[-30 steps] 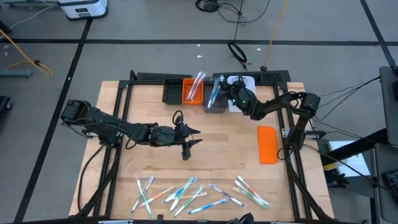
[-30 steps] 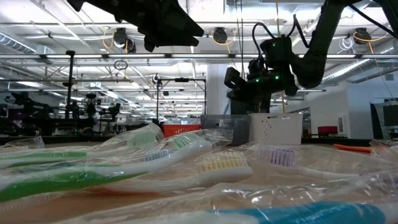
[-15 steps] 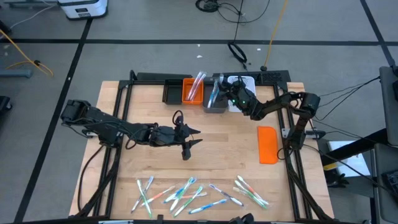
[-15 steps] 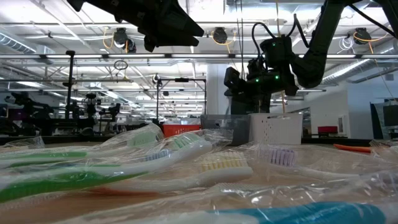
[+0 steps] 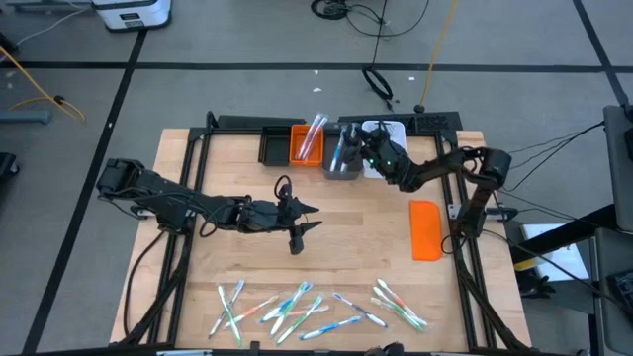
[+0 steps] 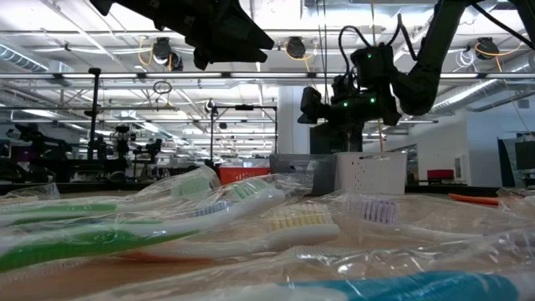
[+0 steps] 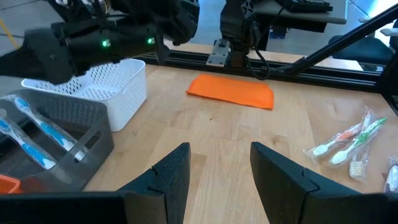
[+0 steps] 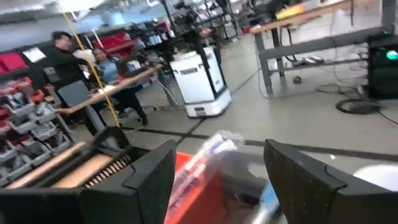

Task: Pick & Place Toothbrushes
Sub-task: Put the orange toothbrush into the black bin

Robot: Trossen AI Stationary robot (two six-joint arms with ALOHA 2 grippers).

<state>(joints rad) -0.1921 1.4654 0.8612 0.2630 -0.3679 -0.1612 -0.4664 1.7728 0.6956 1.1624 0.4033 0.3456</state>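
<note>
Hovering over the grey bin (image 5: 342, 164) at the worktop's (image 5: 366, 247) far edge, the right pincer (image 5: 368, 150) has its two dark fingers spread apart with nothing between them; its wrist view is blurred, showing a wrapped toothbrush and the wider lab beyond the fingers. Blue-handled toothbrushes (image 7: 37, 134) lie in that smooth-walled grey bin, more stand tilted in the orange bin (image 5: 306, 144) beside it, and a white perforated basket (image 7: 109, 93) sits on its other side, partly hidden by the right arm. The left pincer (image 5: 297, 229) hangs over the middle of the bare wood, fingers parted and empty. The remaining toothbrushes (image 5: 297, 307), thin plastic sticks in crinkled clear wrappers, lie scattered along the near edge. A flat orange block (image 5: 425, 229) lies near the right arm's base.
</note>
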